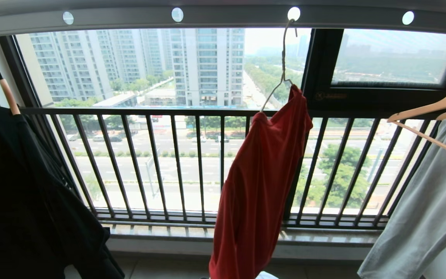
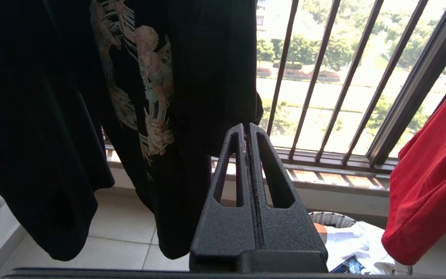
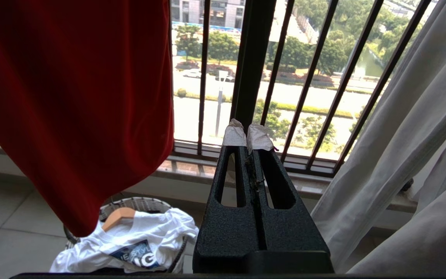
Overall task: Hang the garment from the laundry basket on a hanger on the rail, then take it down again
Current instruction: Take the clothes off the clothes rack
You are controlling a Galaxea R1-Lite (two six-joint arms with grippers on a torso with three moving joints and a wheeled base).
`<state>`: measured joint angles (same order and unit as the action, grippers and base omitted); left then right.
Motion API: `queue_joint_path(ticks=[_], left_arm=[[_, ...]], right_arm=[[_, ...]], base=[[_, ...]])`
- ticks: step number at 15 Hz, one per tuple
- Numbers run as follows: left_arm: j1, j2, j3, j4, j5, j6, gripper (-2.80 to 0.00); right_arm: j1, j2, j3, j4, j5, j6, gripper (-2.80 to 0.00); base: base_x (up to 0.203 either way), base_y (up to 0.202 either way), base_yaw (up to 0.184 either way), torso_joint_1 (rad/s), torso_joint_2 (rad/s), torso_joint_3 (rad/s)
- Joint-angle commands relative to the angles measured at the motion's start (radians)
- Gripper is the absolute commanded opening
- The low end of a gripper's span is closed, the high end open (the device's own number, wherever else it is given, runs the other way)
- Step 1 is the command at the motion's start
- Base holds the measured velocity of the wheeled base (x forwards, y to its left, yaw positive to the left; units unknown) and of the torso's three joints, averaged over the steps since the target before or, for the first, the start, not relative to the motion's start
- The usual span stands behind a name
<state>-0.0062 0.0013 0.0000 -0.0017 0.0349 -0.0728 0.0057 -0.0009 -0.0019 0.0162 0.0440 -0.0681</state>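
Overhead, the rail is seen as a wide grey beam with a row of round holes, and it is taken as the landmark for all places. From one of its holes, right of the middle, the hanger is hooked; its thin pale wire with a twisted neck comes down from the rail. On this hanger the garment is hung, a red T-shirt that falls bunched and narrow far below the rail, in front of the dark barred window railing. Small white lettering is shown on it in the left wrist view. Under the left end of the rail a black garment with a pale print is hung on a wooden hanger, and under the right end a light grey garment is hung from other wooden hangers. Far below the rail, on the tiled floor just beneath the red hem, the laundry basket is placed; a white printed T-shirt and a wooden hanger piece are lying in it. The left gripper is held low, between the black garment and the red one, its fingers pressed together with nothing between them. The right gripper is held low between the red garment and the grey one, its taped fingers also closed on nothing.
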Motion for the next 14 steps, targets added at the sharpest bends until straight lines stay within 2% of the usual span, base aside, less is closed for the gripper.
queue_joint_path(ticks=[1, 4, 7, 14], left_arm=[[0.0, 0.0, 0.0, 0.0, 0.0, -0.001, -2.8], [0.0, 0.0, 0.0, 0.0, 0.0, -0.001, -2.8], [0.0, 0.0, 0.0, 0.0, 0.0, -0.001, -2.8], [0.0, -0.001, 0.0, 0.0, 0.0, -0.001, -2.8]], right_arm=[[0.0, 0.002, -0.001, 0.001, 0.0, -0.001, -2.8], [0.0, 0.002, -0.004, 0.01, 0.0, 0.0, -2.8], [0.0, 0.005, -0.067, 0.089, -0.016, 0.014, -2.8], [0.0, 0.295, -0.446, 0.177, -0.025, 0.03, -2.8]], base=[[0.0, 0.0, 0.0, 0.0, 0.0, 0.0], [0.0, 0.0, 0.0, 0.0, 0.0, 0.0], [0.0, 0.0, 0.0, 0.0, 0.0, 0.0], [0.0, 0.0, 0.0, 0.0, 0.0, 0.0]])
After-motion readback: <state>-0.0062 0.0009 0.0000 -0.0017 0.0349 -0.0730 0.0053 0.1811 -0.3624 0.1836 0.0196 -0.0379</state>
